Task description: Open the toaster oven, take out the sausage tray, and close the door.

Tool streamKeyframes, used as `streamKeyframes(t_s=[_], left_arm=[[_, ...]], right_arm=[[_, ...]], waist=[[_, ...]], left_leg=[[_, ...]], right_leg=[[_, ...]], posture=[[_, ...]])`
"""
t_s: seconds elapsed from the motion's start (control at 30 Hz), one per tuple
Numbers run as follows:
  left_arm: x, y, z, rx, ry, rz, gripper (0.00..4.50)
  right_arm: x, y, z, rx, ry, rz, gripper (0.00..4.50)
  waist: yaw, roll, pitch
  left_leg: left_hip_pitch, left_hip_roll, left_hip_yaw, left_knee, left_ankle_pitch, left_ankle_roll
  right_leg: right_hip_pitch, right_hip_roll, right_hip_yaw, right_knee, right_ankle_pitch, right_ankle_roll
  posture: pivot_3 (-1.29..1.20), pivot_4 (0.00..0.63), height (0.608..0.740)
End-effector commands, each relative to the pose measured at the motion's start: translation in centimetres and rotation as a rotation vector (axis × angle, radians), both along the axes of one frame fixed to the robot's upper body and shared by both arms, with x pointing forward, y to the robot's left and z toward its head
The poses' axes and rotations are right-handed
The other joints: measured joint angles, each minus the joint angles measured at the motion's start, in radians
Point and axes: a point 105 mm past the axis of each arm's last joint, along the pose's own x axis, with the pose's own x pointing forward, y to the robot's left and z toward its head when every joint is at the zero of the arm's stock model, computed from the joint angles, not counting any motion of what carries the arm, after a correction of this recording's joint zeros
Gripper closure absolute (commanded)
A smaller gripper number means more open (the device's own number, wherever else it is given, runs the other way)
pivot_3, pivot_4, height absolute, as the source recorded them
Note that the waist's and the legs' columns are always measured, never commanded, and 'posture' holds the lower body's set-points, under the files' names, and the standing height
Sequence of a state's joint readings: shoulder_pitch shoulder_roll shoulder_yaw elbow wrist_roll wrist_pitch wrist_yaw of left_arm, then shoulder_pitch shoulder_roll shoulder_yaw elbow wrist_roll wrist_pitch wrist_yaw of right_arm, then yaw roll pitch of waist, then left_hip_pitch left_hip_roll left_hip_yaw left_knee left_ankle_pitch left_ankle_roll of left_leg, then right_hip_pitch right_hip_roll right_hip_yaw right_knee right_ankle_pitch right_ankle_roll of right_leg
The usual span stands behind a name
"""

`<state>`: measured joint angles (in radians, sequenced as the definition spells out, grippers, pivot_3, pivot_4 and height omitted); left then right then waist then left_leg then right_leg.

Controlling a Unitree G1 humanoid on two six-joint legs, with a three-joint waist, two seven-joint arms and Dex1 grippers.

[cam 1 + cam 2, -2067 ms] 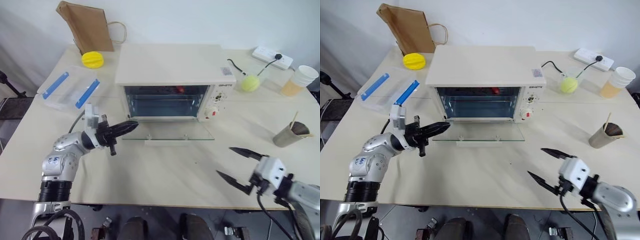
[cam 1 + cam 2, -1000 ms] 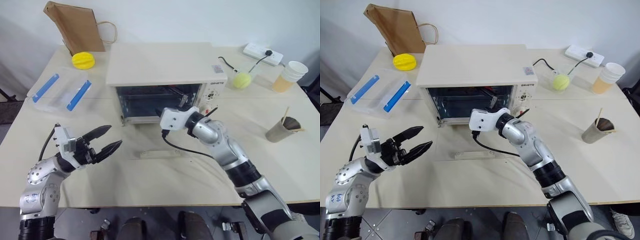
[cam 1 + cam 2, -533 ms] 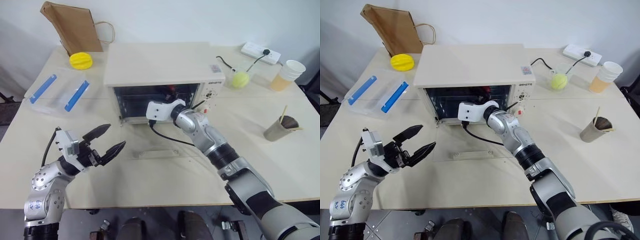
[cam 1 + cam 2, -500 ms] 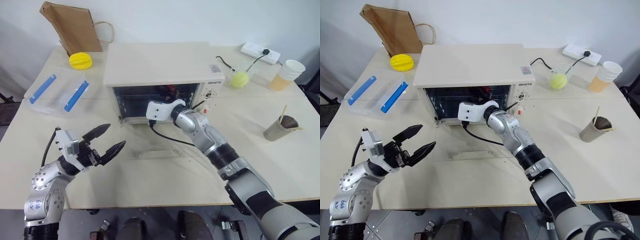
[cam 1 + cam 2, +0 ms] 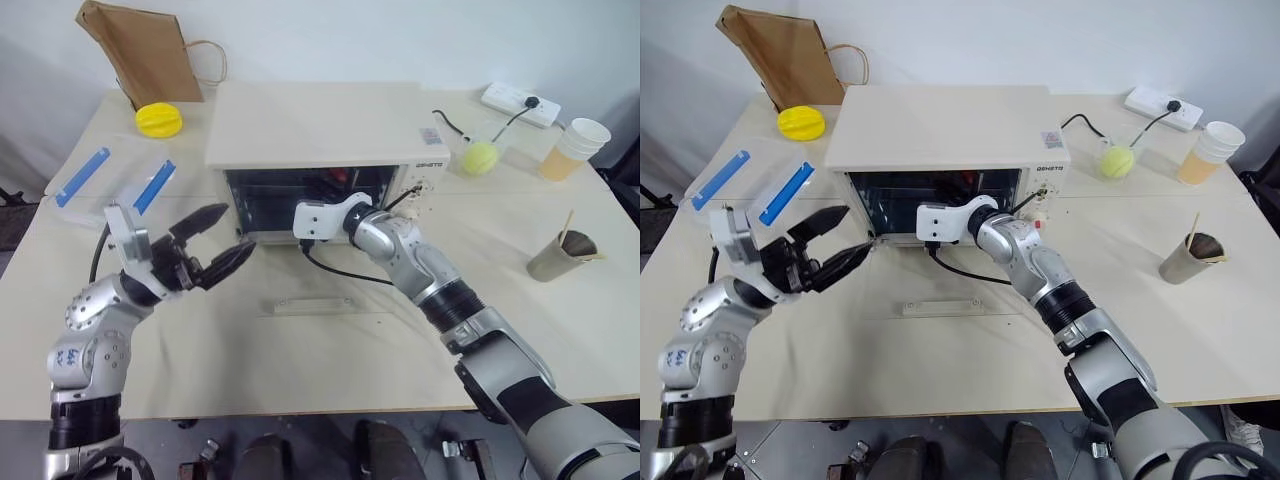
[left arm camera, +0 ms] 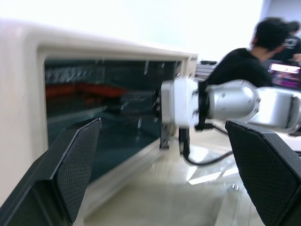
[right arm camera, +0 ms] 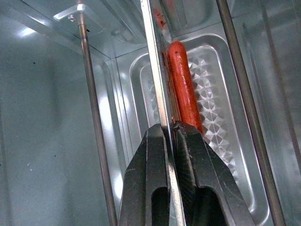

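Now | sausage tray [image 7: 221, 94]: embossed silver, red sausage | right tool [image 7: 170, 129]: clamped on its rim | left tool [image 5: 215, 240]: wide

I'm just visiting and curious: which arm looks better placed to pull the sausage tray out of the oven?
The right. Its gripper is inside the toaster oven, shut on the sausage tray edge. The left gripper hangs open outside, at the oven's left front corner.

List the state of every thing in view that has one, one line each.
toaster oven: open, upright on the table.
door: folded down flat.
sausage tray: inside the oven, rim pinched by the right tool.
right tool: shut on the tray rim.
left tool: open, empty, near the oven's left front corner.
clear box: lid on, blue clips.
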<state>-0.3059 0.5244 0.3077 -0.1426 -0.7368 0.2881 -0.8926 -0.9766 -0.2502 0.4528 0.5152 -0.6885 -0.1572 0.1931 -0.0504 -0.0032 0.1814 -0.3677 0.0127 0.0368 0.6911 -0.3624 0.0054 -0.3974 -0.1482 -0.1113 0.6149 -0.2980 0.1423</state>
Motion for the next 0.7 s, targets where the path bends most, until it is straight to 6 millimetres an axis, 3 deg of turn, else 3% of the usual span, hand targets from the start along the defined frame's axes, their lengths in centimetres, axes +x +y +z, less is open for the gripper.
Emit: streamKeyframes(t_s=[0.03, 0.33, 0.7], left_arm=[[0.3, 0.1, 1.5, -0.016, -0.044, -0.021, 0.00], [2.5, 0.0, 3.4, -0.047, -0.080, 0.003, 0.00], [3.2, -0.5, 3.3, -0.052, -0.059, -0.006, 0.00]], right_arm=[[-1.1, 0.9, 3.7, 0.066, -0.094, 0.073, 4.49], [-2.7, 1.2, 2.9, 0.005, -0.066, 0.154, 4.49], [-5.3, 1.2, 2.4, -0.016, -0.034, 0.224, 4.49]], waist=[[-0.005, 0.000, 0.000], [-0.007, 0.000, 0.000], [-0.005, 0.000, 0.000]], left_leg=[[-0.001, 0.000, 0.000, 0.000, 0.000, 0.000], [-0.003, 0.000, 0.000, -0.001, 0.000, 0.000], [-0.003, 0.000, 0.000, 0.000, 0.001, -0.002]], right_leg=[[0.000, 0.000, -0.001, 0.000, 0.000, 0.000], [0.000, 0.000, -0.005, -0.002, 0.000, 0.000], [0.000, 0.000, -0.005, -0.001, 0.000, 0.000]], posture=[[0.00, 0.150, 0.740], [0.00, 0.150, 0.740], [0.00, 0.150, 0.740]])
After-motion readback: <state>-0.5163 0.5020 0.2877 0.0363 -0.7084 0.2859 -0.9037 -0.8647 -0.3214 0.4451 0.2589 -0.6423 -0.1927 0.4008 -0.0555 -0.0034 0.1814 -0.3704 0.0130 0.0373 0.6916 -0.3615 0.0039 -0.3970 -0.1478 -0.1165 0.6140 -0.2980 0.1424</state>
